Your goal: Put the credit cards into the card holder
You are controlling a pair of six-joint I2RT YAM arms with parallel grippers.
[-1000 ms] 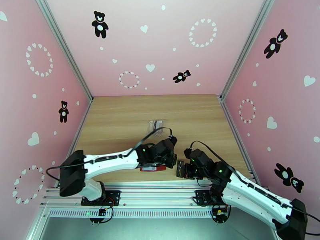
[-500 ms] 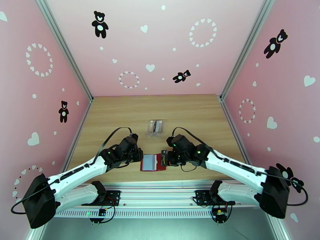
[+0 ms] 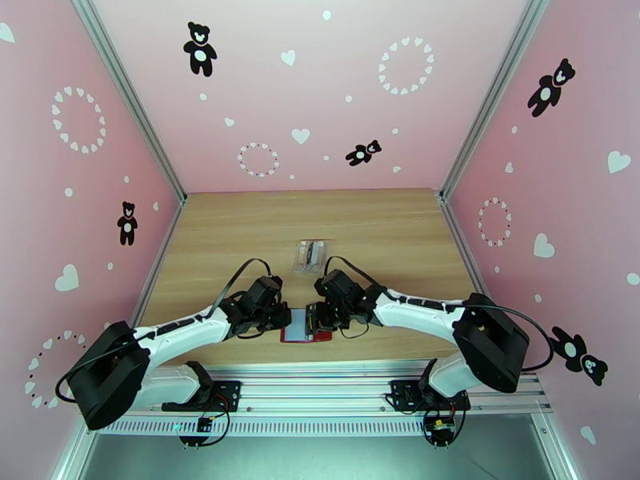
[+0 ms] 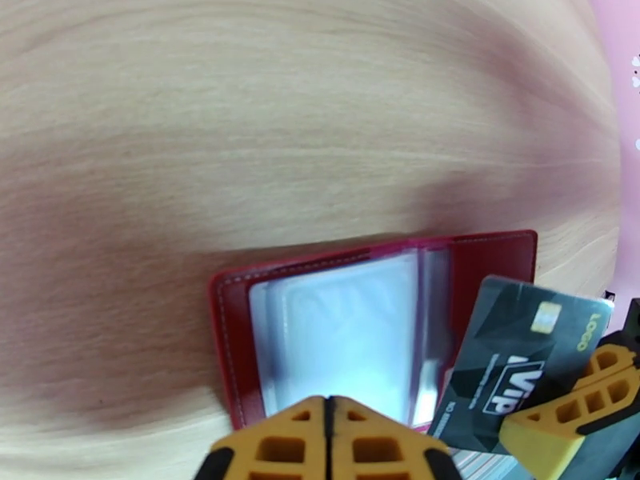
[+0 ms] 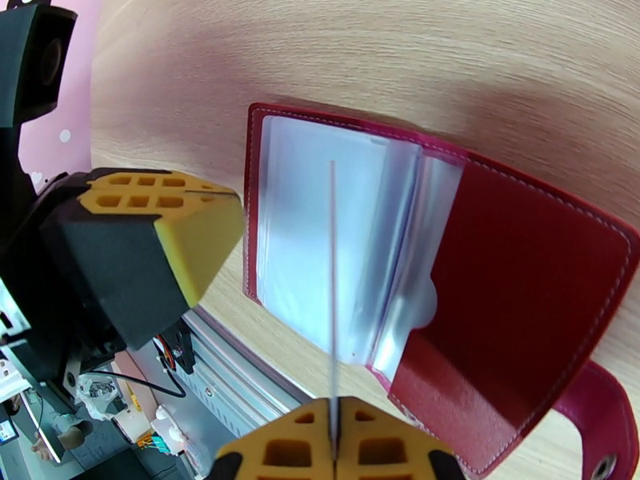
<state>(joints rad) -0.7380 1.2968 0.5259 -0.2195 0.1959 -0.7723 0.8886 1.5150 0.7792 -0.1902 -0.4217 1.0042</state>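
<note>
We see the card holder [image 3: 306,326] lying open near the near edge of the tabletop [image 3: 240,234], about midway along it, with its clear sleeves lying flat and the snap tab off to one side. The right jaws are closed on a dark card [image 4: 512,354], gripping it by one end and holding it tilted just above the sleeves. The left jaws are pressed together on nothing, poised at the holder's other side. We cannot tell whether they touch it. Our main worry is that the card's leading edge misses a sleeve mouth and rides over the slick plastic, or buckles a sleeve. If the left jaws are not pinning the holder, the push could slide it along the tabletop or off the near edge. Held by so little of its length, the card could also swivel in the grip under any resistance. The two sets of jaws stand near each other, so a small correction could knock them together. The clear tray [image 3: 310,255] sits well behind, towards the tabletop's middle.
</note>
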